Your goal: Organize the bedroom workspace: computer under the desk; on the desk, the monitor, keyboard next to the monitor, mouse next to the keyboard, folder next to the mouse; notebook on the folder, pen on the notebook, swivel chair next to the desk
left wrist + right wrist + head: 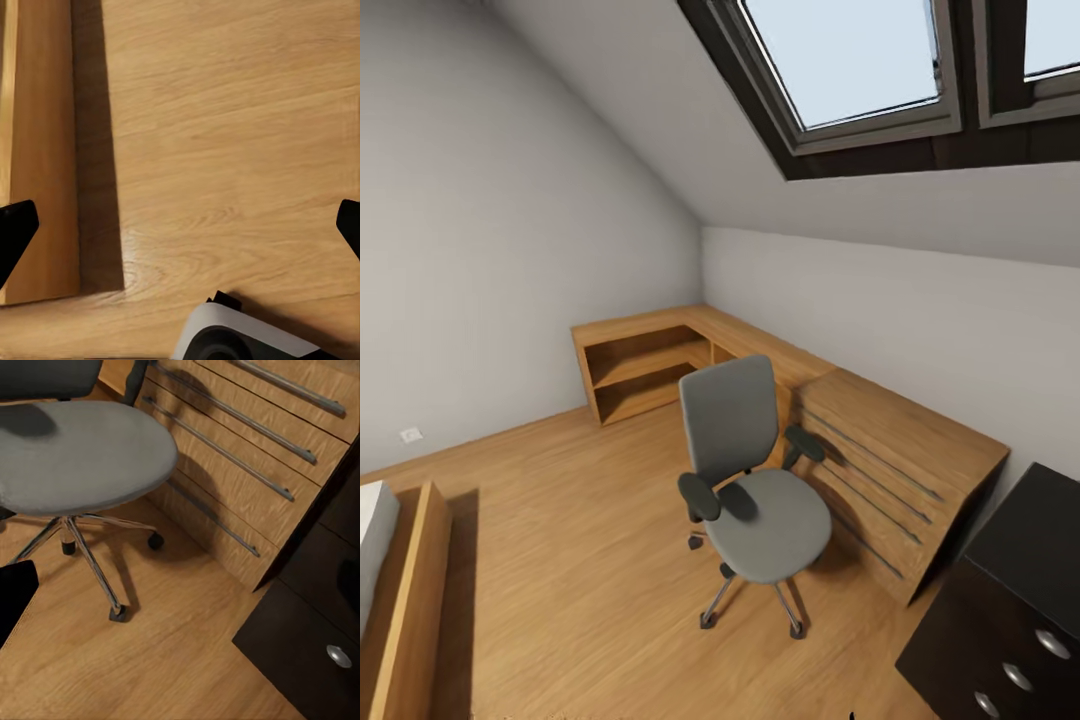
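Grey fabric swivel chair [755,480] with black armrests and a silver star base; honey-brown wood-grain corner table [880,450] with grey metal bar handles on its drawers. Light oak plank floor [580,560], plain white walls, black cabinet [1010,600] with round silver knobs.

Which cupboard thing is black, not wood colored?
The dark cabinet with round silver knobs, at the head view's lower right corner. The drawer unit beside the swivel chair and the open shelf unit by the wall are light wood.
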You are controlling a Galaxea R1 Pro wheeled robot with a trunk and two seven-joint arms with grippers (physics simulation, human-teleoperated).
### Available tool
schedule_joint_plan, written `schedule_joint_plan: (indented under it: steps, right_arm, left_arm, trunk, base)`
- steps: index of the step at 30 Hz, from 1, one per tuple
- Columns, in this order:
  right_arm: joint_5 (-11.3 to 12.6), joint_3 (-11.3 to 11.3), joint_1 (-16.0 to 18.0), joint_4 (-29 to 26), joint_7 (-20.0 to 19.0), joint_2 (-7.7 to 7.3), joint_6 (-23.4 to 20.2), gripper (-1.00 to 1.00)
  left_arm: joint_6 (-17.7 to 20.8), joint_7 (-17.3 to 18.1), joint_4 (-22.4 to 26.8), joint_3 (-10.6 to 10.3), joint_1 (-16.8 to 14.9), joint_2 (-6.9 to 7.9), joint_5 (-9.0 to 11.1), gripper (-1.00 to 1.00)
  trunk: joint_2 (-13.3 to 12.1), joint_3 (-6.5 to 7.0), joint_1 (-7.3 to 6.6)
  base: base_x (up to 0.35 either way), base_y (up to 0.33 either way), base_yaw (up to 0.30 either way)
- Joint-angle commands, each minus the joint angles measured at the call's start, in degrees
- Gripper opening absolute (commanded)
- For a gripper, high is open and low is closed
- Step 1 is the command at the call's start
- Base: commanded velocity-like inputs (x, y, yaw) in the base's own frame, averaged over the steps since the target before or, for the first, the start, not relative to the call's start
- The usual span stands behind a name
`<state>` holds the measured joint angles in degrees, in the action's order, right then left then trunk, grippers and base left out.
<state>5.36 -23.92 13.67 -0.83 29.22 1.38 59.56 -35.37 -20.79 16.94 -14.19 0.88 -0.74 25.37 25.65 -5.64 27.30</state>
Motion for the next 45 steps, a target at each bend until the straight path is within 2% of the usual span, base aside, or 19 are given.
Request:
schedule_joint_plan:
  steps: [1,9,45]
  right_arm:
    - [0.53,-0.52,0.04,0.03,0.04,-0.06,0.18,1.00]
    - [0.65,-0.51,0.04,-0.01,-0.03,-0.56,0.13,1.00]
    - [0.89,-0.43,0.04,-0.05,0.13,-0.59,0.21,1.00]
  left_arm:
    - [-0.08,-0.48,0.11,-0.49,0.00,0.04,0.28,1.00]
    - [-0.05,-0.48,0.11,-0.49,0.00,0.04,0.24,1.00]
    - [-0.14,-0.47,0.11,-0.65,0.00,0.04,0.12,1.00]
  trunk:
    - [0.10,-0.07,0.03]
    - [0.10,0.16,0.03]
    - [0.10,0.20,0.03]
  base:
    - [0.000,0.000,0.274]
    - [0.000,0.000,0.275]
    - [0.017,0.000,0.285]
